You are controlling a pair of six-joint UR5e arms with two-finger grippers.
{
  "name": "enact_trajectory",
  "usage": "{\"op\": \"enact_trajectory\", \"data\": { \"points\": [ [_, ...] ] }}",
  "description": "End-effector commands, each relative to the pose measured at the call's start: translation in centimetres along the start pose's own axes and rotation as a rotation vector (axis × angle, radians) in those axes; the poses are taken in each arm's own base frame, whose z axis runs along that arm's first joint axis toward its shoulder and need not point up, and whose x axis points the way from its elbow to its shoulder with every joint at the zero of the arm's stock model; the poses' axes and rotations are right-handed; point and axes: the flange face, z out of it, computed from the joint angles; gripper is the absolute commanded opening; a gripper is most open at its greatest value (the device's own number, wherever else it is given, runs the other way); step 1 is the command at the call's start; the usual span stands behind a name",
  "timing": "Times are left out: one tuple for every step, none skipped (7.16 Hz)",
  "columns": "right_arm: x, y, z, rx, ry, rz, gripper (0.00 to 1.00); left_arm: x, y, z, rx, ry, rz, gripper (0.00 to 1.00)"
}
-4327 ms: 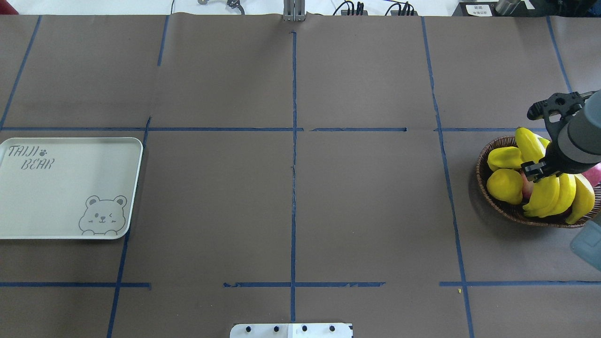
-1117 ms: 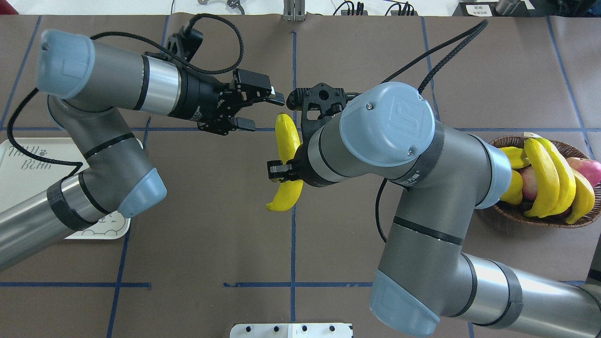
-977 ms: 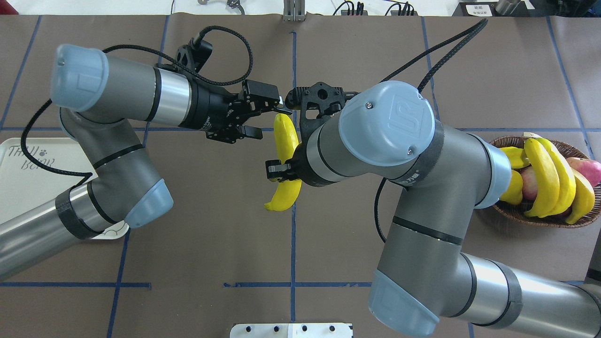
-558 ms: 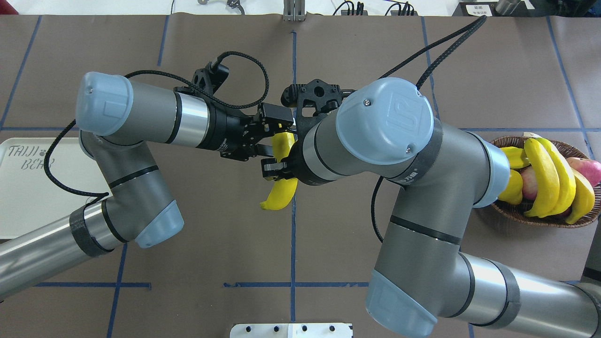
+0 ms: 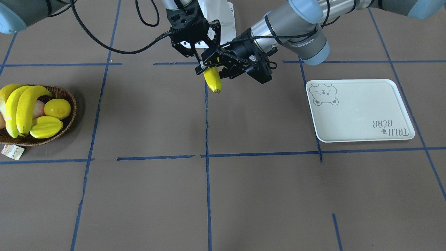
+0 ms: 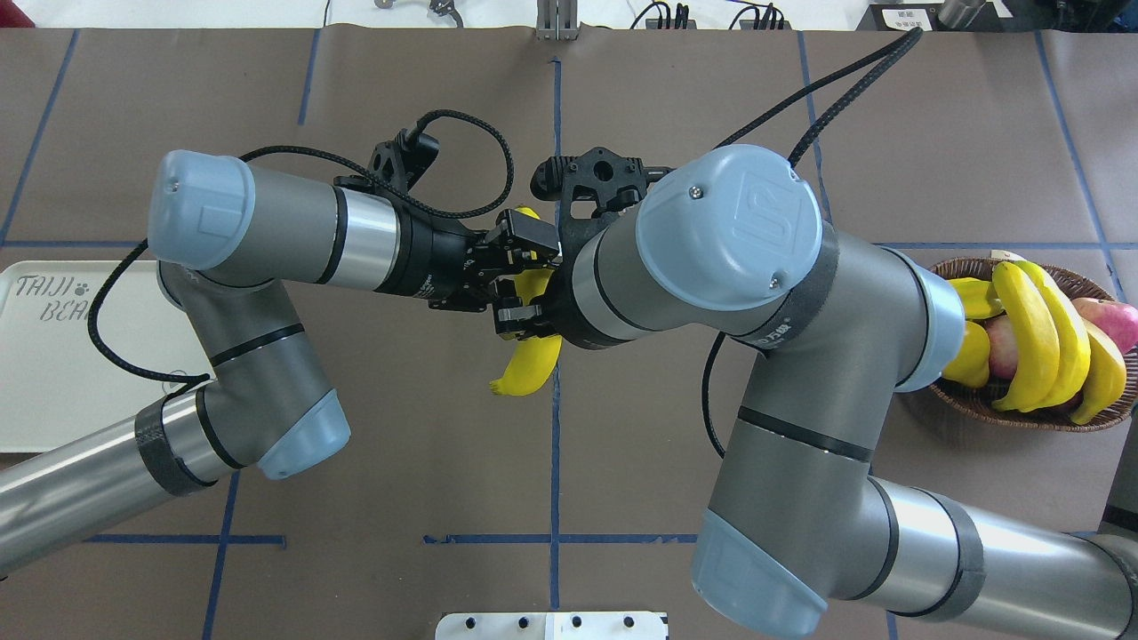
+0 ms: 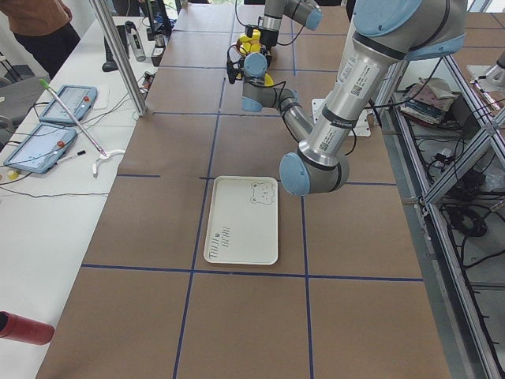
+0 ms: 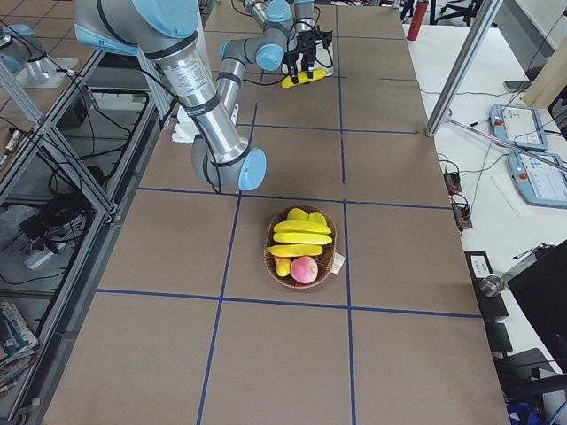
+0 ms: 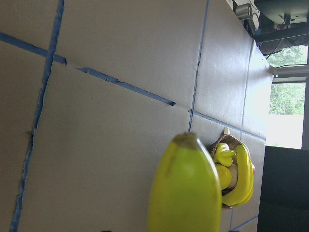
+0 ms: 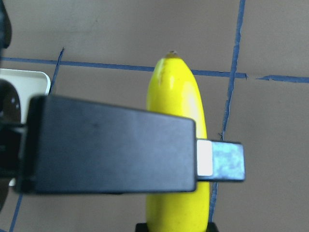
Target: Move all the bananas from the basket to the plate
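One banana [image 5: 213, 79] hangs mid-table in your front view, held there for a handover, I judge, because basket [image 5: 72, 104] and plate [image 5: 359, 111] lie well apart, with three bananas [image 5: 21, 108] waiting beside a lemon [image 5: 57, 108]; overhead, the right gripper [image 6: 524, 320] pinches its middle and the left gripper [image 6: 523, 260] straddles its far end, though you cannot tell whether it squeezes, and the left arm overhangs the plate.
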Motion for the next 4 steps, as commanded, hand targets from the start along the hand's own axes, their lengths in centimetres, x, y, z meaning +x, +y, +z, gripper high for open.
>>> {"op": "enact_trajectory", "data": {
  "points": [
    [0.00, -0.01, -0.01, 0.000, 0.000, 0.000, 0.00, -0.38, 0.13, -0.45, -0.004, 0.033, 0.018, 0.00],
    [-0.01, 0.00, -0.01, -0.001, -0.001, 0.000, 0.01, -0.36, 0.04, -0.50, -0.001, 0.034, 0.016, 0.00],
    [0.01, -0.06, -0.12, 0.001, -0.002, 0.002, 0.12, -0.36, 0.02, -0.50, 0.001, 0.034, 0.015, 0.00],
    [0.03, 0.03, -0.05, 0.000, -0.002, 0.000, 0.99, -0.36, 0.02, -0.50, 0.001, 0.034, 0.015, 0.00]
  ]
}}
